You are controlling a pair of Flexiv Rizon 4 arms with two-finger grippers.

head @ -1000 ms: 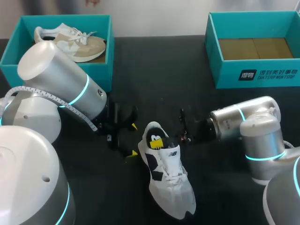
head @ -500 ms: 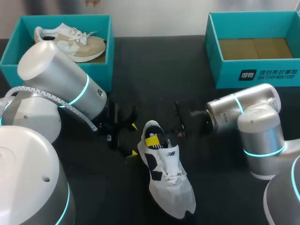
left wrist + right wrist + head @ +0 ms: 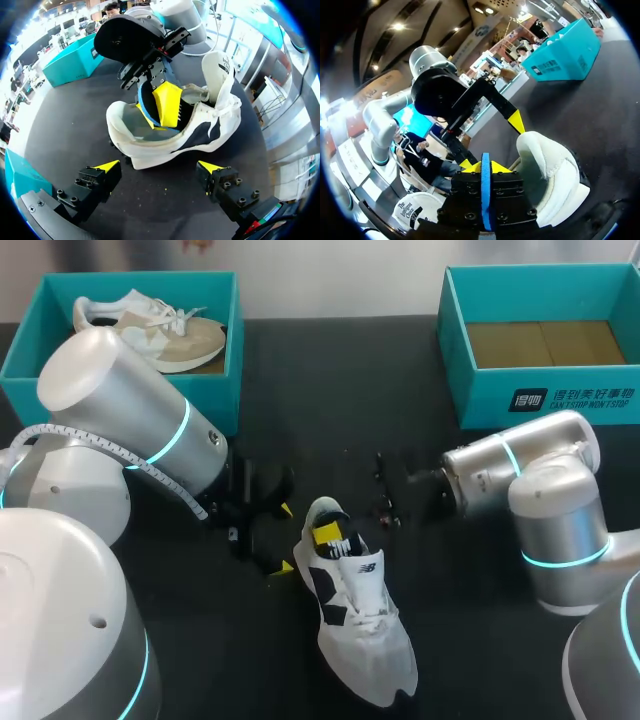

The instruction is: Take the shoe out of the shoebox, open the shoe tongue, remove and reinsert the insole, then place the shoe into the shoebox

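Note:
A white and black shoe (image 3: 358, 625) lies on the black table, toe toward me, with its tongue (image 3: 218, 70) lifted. A blue and black insole (image 3: 167, 104) stands partly out of the heel opening (image 3: 326, 536). My right gripper (image 3: 154, 82) is shut on the insole's upper edge; in the right wrist view the blue edge (image 3: 485, 190) runs between its yellow tips (image 3: 485, 167). My left gripper (image 3: 159, 165) is open at the heel's left side (image 3: 285, 538), its fingers apart from the shoe.
A teal shoebox (image 3: 30, 355) at the far left holds a beige shoe (image 3: 150, 328). A second teal shoebox (image 3: 480, 400) at the far right shows only its brown floor. Bare table lies between the boxes.
My right arm has risen slightly, its gripper still at the heel opening. The insole has shifted a little in the shoe. The left arm has not moved.

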